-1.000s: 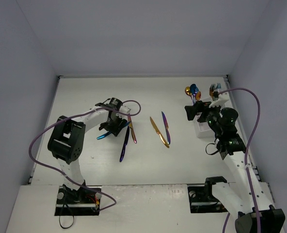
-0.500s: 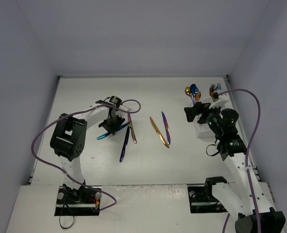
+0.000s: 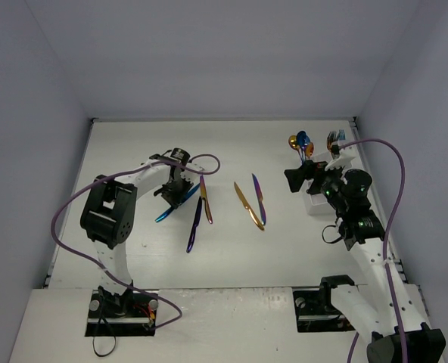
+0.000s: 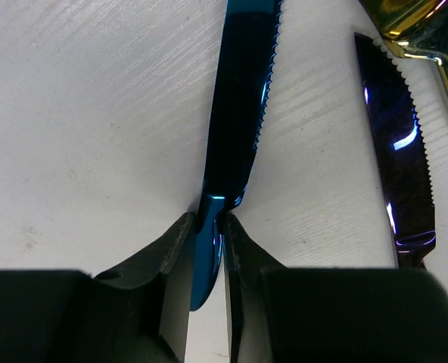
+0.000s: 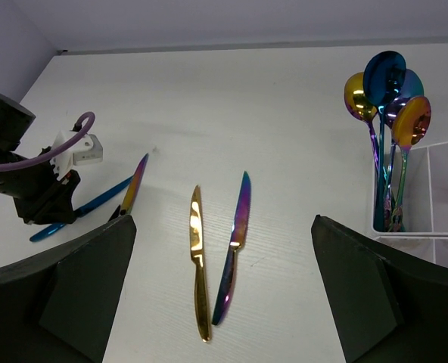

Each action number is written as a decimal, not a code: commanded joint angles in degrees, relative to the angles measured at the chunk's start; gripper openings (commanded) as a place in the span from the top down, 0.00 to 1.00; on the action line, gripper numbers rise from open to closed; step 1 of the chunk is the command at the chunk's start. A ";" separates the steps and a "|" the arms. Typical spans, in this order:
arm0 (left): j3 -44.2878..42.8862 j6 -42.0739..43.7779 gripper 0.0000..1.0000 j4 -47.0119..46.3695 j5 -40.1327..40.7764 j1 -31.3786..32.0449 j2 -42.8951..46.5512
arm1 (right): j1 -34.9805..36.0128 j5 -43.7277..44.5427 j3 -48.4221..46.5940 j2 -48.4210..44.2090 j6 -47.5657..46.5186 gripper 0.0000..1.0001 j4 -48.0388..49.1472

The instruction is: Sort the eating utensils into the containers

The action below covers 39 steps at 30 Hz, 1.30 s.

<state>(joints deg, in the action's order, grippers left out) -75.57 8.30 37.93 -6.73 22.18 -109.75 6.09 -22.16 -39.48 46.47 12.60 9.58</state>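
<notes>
On the table's (image 3: 126,151) left side, the left claw (image 4: 207,227) pinches a blue knife (image 4: 243,91); the right claw (image 3: 294,176) hangs spread wide, empty, beside the caddy (image 5: 417,237)

Your top camera sits high up behind both arm bases and looks down over the whole table (image 3: 133,151). Your left wrist cam is jammed right down at the tabletop, so close you only get its own fingers (image 4: 175,257), the blue knife (image 4: 239,113) and parts of the knives beside it. Your right wrist cam hangs further back and looks leftward across the table. With the top view it shares the gold knife (image 5: 198,265), the rainbow knife (image 5: 235,249) and the spoons (image 5: 387,91).
</notes>
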 commanded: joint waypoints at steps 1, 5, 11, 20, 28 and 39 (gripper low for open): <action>0.78 -1.47 1.00 -2.65 -3.96 -0.48 -1.18 | 0.42 -2.99 -3.75 1.49 3.00 0.00 3.34; 1.04 -3.60 1.00 -4.85 -5.55 -0.48 2.72 | 0.59 -5.84 -5.66 4.19 4.59 0.00 3.33; 1.23 -6.21 1.00 -6.89 -7.28 -0.48 8.58 | 5.82 -1.83 -8.71 7.24 6.50 0.00 3.25; 2.51 -11.95 1.00 -10.85 -12.16 -0.02 18.28 | 15.58 5.15 -11.61 13.86 11.26 0.05 4.32; 2.47 -18.50 1.00 -17.15 -14.55 4.89 26.36 | 24.33 10.64 -15.28 20.00 15.02 0.11 6.80; 0.56 -21.04 1.00 -21.64 -10.00 13.72 29.73 | 29.69 17.07 -21.10 27.77 18.73 0.20 9.93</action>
<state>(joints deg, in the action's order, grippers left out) -72.53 -10.70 22.79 -18.41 34.18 -83.59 35.42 -9.36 -56.08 72.80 28.90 13.37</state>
